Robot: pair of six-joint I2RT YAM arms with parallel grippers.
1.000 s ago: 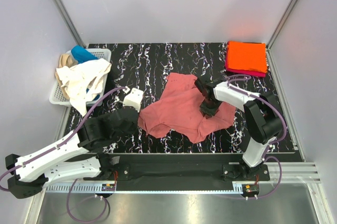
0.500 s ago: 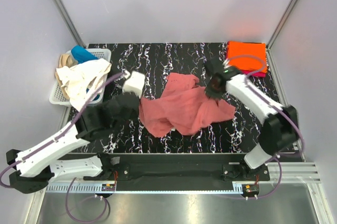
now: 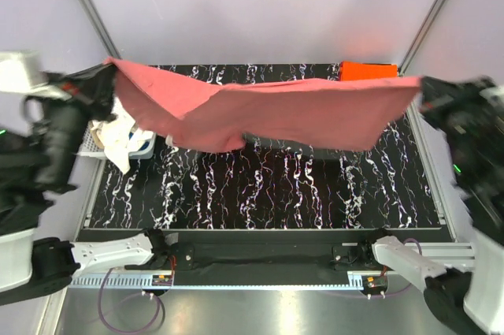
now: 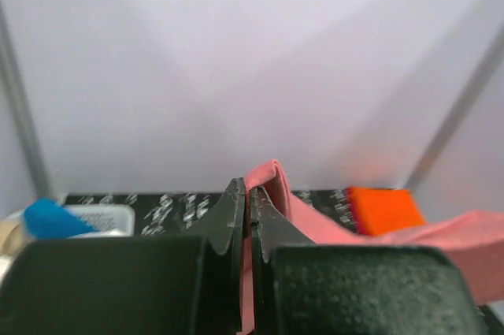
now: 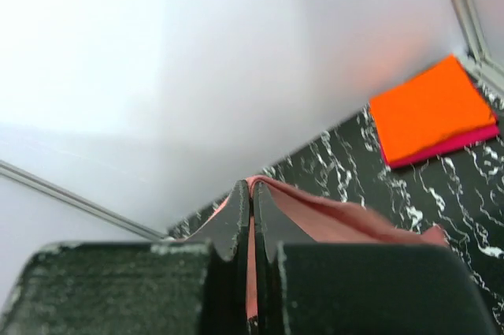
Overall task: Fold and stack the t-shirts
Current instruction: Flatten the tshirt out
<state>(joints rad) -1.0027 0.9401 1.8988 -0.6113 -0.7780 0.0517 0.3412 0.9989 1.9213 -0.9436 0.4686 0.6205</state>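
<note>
The salmon-pink t-shirt [image 3: 268,114] hangs stretched wide in the air above the black marbled table [image 3: 268,185]. My left gripper [image 3: 106,79] is shut on its left end, high at the left; pink cloth [image 4: 272,185] shows pinched between the fingers [image 4: 230,213]. At the far right my right gripper [image 3: 425,91] is shut on the other end, cloth [image 5: 315,213] trailing from its fingertips [image 5: 242,209]. A folded orange t-shirt [image 5: 429,110] lies on a magenta one [image 5: 457,142] at the table's back right corner. More t-shirts, cream-white [image 3: 122,134] and blue [image 4: 47,217], sit in the basket.
A white lattice basket [image 3: 146,146] stands at the table's left edge, cloth spilling over its rim. Grey walls with metal corner posts [image 3: 87,12] close in the table. The stretched shirt hides much of the orange stack [image 3: 366,71] in the top view.
Both arms have swung up and apart, lifting the pink shirt off the table and pulling it out wide. The left gripper closed on its edge first.
</note>
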